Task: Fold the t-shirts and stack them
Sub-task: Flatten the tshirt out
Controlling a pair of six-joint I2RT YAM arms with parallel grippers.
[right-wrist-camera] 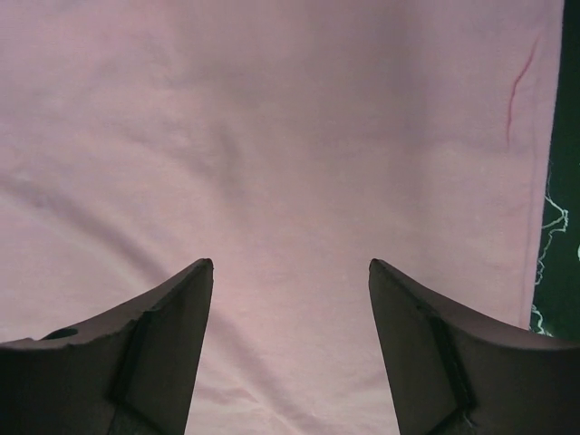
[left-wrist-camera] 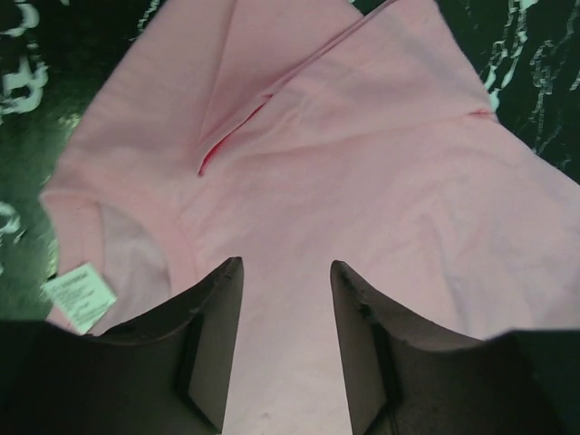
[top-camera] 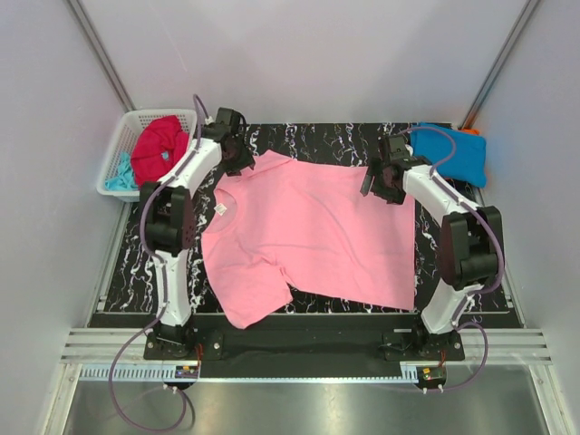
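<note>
Light pink soft cloth t-shirt lies flat across the black marbled mat, collar toward the mat's left end, hem toward its right. Left gripper hangs roughly half-open over the far sleeve. Right gripper gapes wide over the far hem corner. Neither's pinching any cloth.

White-shelled left robot arm and matching right robot arm, black joint housings, thin purple-grey cables looping from black base blocks, dark left gripper and right gripper, wedge-shaped fingers
</note>
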